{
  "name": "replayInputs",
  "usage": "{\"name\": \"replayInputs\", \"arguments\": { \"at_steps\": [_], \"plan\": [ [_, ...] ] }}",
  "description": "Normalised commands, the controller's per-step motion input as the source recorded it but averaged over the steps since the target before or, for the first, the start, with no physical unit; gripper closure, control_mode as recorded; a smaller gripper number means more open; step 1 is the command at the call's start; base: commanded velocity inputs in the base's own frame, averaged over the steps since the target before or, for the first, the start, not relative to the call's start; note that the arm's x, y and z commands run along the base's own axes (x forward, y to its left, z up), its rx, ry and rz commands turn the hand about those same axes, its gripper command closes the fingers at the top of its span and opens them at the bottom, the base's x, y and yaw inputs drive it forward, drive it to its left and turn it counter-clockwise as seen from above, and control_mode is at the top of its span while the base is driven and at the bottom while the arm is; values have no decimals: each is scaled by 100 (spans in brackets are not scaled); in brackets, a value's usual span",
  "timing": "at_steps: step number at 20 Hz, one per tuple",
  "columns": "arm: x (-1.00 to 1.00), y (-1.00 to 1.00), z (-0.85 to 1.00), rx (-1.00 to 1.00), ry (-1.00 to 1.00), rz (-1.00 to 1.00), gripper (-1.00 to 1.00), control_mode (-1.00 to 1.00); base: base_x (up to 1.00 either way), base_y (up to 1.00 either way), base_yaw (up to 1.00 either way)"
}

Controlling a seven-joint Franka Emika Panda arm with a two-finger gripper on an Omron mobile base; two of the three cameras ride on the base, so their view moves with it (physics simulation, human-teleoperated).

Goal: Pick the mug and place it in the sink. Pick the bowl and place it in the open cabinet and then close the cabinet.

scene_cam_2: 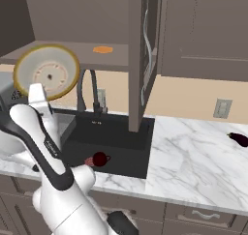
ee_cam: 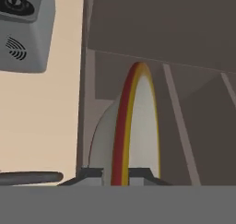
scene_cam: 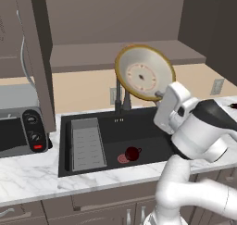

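Cream inside and tan at the rim, the bowl [scene_cam: 145, 73] is tipped up on edge in mid-air above the sink [scene_cam: 152, 145], its open face turned out toward the room. The gripper [ee_cam: 119, 176] is clamped on the bowl's rim: in the hand view the two dark fingertips [ee_cam: 91, 173] sit on either side of the thin edge, which runs upward as a red and yellow stripe. The white arm [scene_cam: 194, 127] reaches up from the front of the counter [scene_cam_2: 193, 152] to hold it there.

Behind the bowl is the open cabinet [scene_cam: 125, 53], its brown shelf [scene_cam: 92, 57] level with the bowl's upper half. A dark door [scene_cam: 39, 57] of the cabinet stands swung out to the left of the sink. On the shelf lies a small flat orange patch [scene_cam_2: 102, 49].

Down in the black basin, the dark red mug [scene_cam: 133, 153] sits upright just beside the red round drain [scene_cam: 123, 159]. A grey ribbed tray [scene_cam: 86, 143] fills the basin's left end, and the curved faucet [scene_cam: 121, 96] rises at the back. A toaster oven [scene_cam: 21, 131] stands on the marble left of the sink, and a dark eggplant [scene_cam_2: 238, 139] lies well to the right.
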Motion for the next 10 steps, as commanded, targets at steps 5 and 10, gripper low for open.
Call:
{"name": "replayInputs", "arguments": {
  "at_steps": [5, 10],
  "plan": [
    [0, 3, 72, 0, 23, -1, 100, -100, 0, 0, 0],
    [0, 0, 67, 0, 23, -2, 100, -100, 0, 0, 0]
  ]
}}
